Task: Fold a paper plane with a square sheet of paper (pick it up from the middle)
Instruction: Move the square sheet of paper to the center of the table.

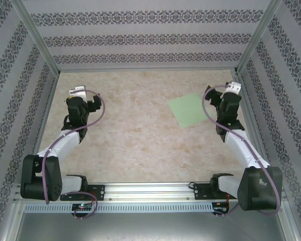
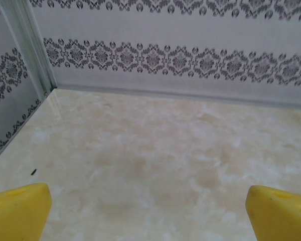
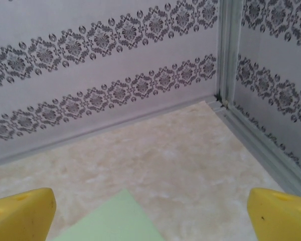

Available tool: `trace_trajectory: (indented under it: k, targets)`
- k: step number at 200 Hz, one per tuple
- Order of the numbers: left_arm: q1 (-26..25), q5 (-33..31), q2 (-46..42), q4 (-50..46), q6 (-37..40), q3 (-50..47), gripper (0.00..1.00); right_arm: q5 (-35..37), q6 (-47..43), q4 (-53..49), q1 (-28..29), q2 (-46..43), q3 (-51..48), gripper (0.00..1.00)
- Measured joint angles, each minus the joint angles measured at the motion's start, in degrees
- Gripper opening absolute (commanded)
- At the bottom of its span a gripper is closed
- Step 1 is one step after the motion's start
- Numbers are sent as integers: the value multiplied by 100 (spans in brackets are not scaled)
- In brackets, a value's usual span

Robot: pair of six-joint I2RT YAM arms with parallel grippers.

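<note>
The square sheet of paper (image 1: 188, 110), pale mint-green, lies flat and unfolded on the table at the right, turned like a diamond. My right gripper (image 1: 214, 102) hovers at its right corner, jaws wide open and empty. In the right wrist view the sheet's far corner (image 3: 115, 221) lies between and below the yellow fingertips (image 3: 20, 216), and my right gripper (image 3: 150, 218) holds nothing. My left gripper (image 1: 94, 105) is over bare table at the far left, well away from the sheet. Its yellow fingertips (image 2: 17, 213) stand far apart, so my left gripper (image 2: 149, 216) is open and empty.
Patterned walls with metal corner posts (image 1: 37, 40) close in the marbled tabletop (image 1: 135, 130) on three sides. The right wall (image 3: 271, 95) is close to my right gripper. A metal rail (image 1: 150, 190) with both arm bases runs along the near edge.
</note>
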Motion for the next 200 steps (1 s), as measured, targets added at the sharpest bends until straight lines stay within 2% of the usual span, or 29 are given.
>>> trace_trajectory:
  k: [38, 76, 136, 200]
  targets:
    - [0, 144, -7, -1698, -614, 1043, 100, -614, 713, -1681, 155, 1108, 1449, 98]
    - [0, 619, 155, -2564, -1095, 1419, 100, -1152, 1119, -2806, 498, 2544, 2157, 98]
    - [-2, 1475, 435, -3023, -1567, 1423, 100, -1510, 1567, -3558, 756, 3840, 2924, 98]
    - [-2, 2315, 695, -3023, -1818, 1414, 100, -1615, 1862, -3687, 1198, 4503, 3169, 98]
